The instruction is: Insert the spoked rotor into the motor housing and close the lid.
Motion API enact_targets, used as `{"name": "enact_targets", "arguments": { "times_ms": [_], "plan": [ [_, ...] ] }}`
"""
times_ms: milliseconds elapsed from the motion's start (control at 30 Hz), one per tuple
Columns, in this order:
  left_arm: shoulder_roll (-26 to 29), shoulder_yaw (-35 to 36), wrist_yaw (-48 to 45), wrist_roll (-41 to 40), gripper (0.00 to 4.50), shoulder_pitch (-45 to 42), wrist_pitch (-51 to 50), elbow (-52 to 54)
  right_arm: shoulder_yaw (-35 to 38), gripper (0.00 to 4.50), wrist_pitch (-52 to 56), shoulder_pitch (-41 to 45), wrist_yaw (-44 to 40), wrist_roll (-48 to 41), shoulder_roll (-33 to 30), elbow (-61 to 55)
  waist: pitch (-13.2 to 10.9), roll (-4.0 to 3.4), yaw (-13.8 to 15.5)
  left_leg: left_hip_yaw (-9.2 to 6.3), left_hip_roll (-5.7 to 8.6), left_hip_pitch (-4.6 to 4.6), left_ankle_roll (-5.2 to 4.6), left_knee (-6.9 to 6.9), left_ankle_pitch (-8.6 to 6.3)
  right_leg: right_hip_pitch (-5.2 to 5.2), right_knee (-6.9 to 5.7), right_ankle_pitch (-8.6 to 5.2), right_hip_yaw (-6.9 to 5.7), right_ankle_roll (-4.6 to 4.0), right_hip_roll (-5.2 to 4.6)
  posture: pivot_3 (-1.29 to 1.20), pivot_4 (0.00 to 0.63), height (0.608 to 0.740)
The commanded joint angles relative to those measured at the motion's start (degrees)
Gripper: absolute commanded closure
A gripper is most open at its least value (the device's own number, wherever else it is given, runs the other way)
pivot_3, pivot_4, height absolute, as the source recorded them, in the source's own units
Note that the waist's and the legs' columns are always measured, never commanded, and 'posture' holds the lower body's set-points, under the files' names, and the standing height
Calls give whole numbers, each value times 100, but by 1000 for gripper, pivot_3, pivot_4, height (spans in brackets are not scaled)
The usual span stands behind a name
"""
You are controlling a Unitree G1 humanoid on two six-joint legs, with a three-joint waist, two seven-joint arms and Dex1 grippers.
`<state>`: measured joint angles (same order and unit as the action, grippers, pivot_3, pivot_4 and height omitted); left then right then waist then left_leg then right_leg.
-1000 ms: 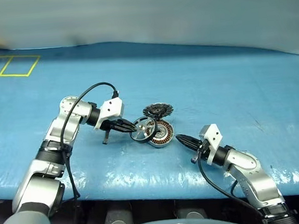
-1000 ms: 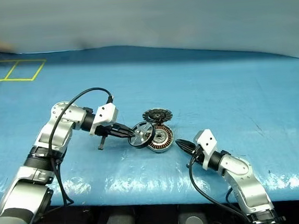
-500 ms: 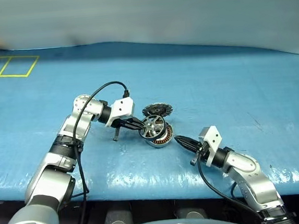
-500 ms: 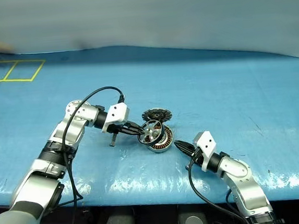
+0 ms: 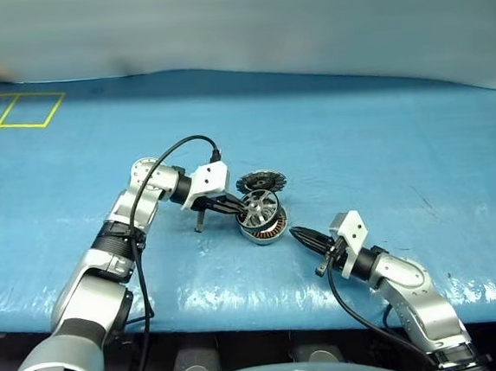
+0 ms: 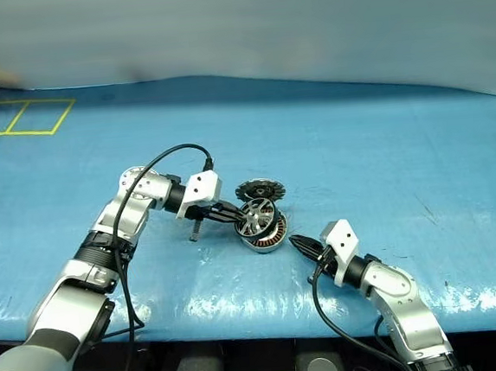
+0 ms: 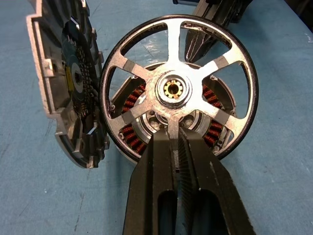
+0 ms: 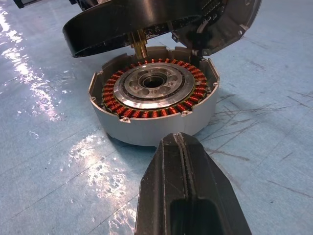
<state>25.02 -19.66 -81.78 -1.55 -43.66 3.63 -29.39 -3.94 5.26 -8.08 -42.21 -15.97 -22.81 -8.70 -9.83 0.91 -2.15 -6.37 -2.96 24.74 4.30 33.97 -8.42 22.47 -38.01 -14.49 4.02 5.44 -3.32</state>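
My left gripper (image 5: 240,209) is shut on one silver spoke of the spoked rotor (image 5: 261,208), holding it tilted just above the motor housing (image 5: 272,228). In the left wrist view the fingers (image 7: 161,161) pinch the spoke below the hub of the rotor (image 7: 178,90), and the housing's copper windings (image 7: 129,105) show through the spokes. The lid (image 5: 261,182) stands open behind the housing, toothed face showing. My right gripper (image 5: 297,232) is shut with nothing in it, low on the table, pointing at the housing (image 8: 154,98) from the right. The rotor's brass shaft (image 8: 139,46) hangs over the housing's rim.
Everything sits on a table covered with blue sheet (image 5: 384,156). Yellow tape lines (image 5: 11,111) mark the far left corner. The table's front edge (image 5: 242,312) runs close below both arms. A black cable (image 5: 163,154) loops over my left forearm.
My left gripper has carried the rotor to the right, from beside the housing to over it. The right gripper has kept still.
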Motion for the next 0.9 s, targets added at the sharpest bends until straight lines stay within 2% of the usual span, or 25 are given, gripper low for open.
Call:
{"name": "enact_targets", "arguments": {
  "times_ms": [33,333,433,533,900],
  "plan": [
    [-45,18,49,21,4445,-130,154,-50,25,4500,-129,-29,8,-19,4,-202,0,0,-1,0,0,0,0,0,0,0,0,0,0,0,0,0,150,740],
    [-80,20,115,93,4445,-132,291,-185,34,4500,-138,-54,39,-2,5,-211,0,0,1,0,0,-1,0,0,0,-1,0,0,0,0,0,0,150,740],
    [-107,47,168,95,3683,-146,359,-187,33,4500,-147,-47,49,7,13,-193,0,0,1,0,0,-1,0,1,0,-1,0,0,0,0,0,0,150,740],
    [-162,98,280,76,2724,-156,413,-191,33,4500,-155,-40,62,16,20,-182,0,0,2,0,0,0,0,0,0,0,0,0,0,0,0,0,150,740],
    [-103,188,333,-51,2724,-42,423,-3,57,4500,-189,-39,109,18,18,-159,0,0,0,0,0,0,0,0,0,0,0,0,0,0,0,0,150,740]
  ]
}}
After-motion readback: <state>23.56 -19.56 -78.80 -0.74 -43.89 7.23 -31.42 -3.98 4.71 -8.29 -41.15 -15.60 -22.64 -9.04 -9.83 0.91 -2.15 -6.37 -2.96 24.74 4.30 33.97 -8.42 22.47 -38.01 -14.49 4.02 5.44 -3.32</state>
